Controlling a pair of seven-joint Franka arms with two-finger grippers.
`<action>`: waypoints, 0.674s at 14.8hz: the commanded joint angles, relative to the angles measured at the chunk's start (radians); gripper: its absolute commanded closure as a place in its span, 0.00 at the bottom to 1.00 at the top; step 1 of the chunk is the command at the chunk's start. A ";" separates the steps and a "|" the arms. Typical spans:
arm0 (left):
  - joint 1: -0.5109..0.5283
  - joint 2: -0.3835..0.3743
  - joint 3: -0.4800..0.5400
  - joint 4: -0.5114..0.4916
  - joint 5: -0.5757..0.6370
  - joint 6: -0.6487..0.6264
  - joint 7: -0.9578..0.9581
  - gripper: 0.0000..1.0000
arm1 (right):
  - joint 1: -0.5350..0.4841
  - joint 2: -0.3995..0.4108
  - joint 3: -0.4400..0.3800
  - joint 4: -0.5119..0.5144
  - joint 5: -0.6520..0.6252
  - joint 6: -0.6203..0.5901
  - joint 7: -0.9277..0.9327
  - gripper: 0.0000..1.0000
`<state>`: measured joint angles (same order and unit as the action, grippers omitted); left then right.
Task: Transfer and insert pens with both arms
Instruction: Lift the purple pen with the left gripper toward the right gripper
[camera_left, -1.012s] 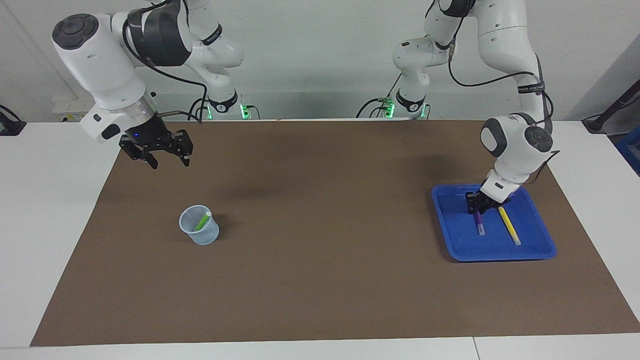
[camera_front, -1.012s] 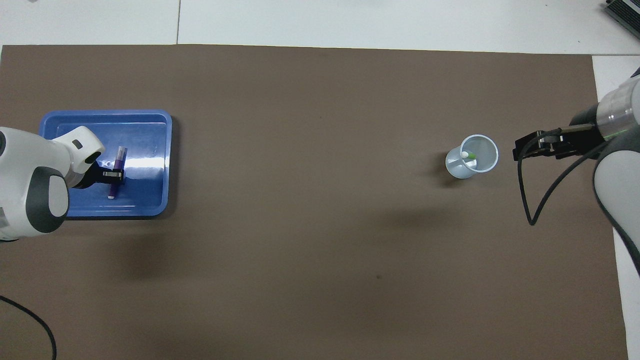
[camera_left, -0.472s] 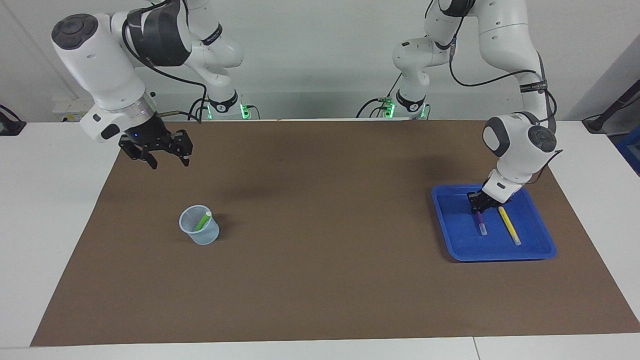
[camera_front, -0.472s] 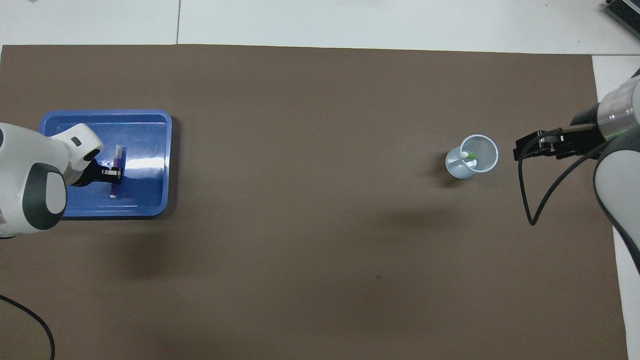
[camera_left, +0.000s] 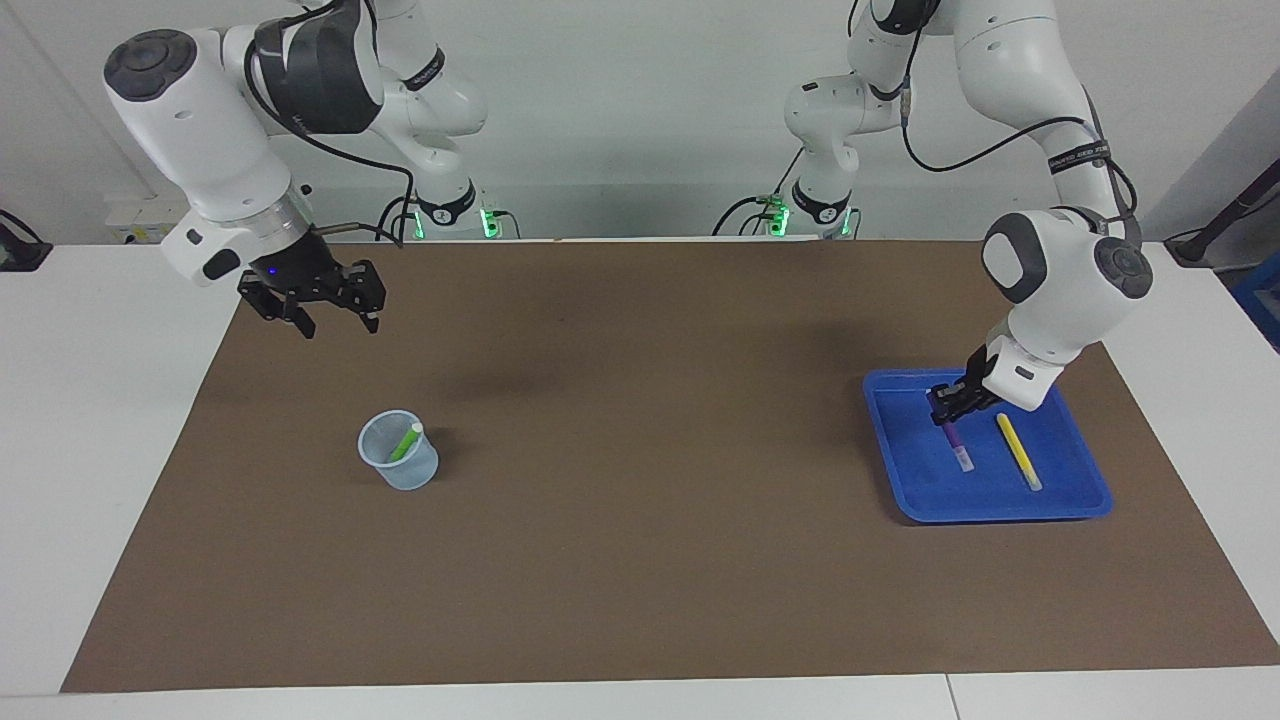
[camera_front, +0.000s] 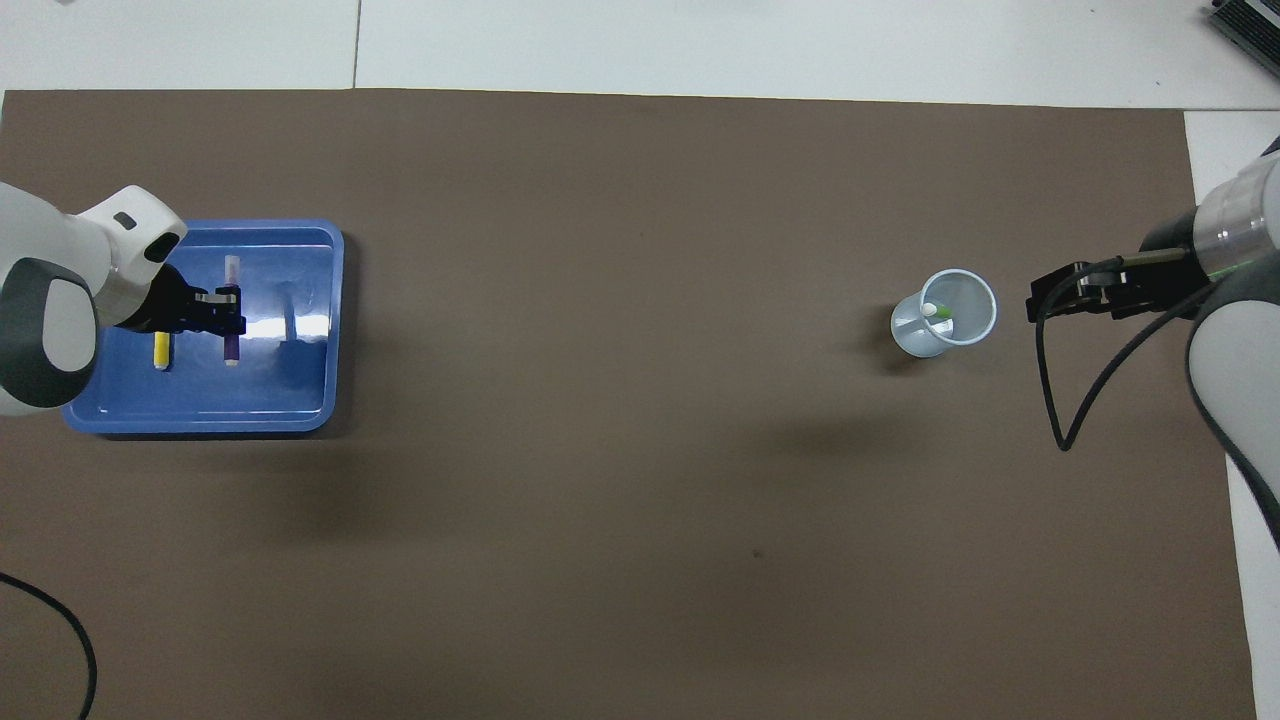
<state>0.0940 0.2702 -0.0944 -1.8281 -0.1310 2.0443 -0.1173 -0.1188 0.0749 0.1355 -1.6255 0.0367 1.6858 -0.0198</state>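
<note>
Lifted slightly since a second ago, the left pincer (camera_left: 947, 411) pinches the purple pen (camera_left: 957, 443) over the blue tray (camera_left: 1090, 497), its long axis running away from the robots, while the right pincer (camera_left: 340, 318) waits spread above the counter near the cup (camera_left: 400, 464).

Overhead: left arm (camera_front: 60, 300) covers part of the yellow pen (camera_front: 161, 351) and the tray's (camera_front: 300, 400) corner. Green pen's (camera_left: 405, 441) lower end is sunk in the cup (camera_left: 400, 465). Both arms cut by frame edges. Left end effector (camera_left: 948, 412) hides the purple pen's (camera_left: 960, 447) middle.
</note>
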 joint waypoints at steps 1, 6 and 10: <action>-0.051 -0.023 -0.001 0.058 -0.027 -0.114 -0.201 1.00 | -0.012 -0.024 0.007 -0.027 0.009 -0.009 0.000 0.18; -0.190 -0.087 -0.018 0.070 -0.141 -0.161 -0.681 1.00 | -0.045 -0.024 0.001 -0.027 0.282 -0.009 0.012 0.18; -0.373 -0.094 -0.019 0.070 -0.142 -0.147 -1.034 1.00 | -0.048 -0.024 0.001 -0.027 0.439 0.009 0.084 0.18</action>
<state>-0.2071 0.1887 -0.1314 -1.7470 -0.2621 1.8976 -1.0104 -0.1613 0.0742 0.1305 -1.6287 0.4028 1.6860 0.0113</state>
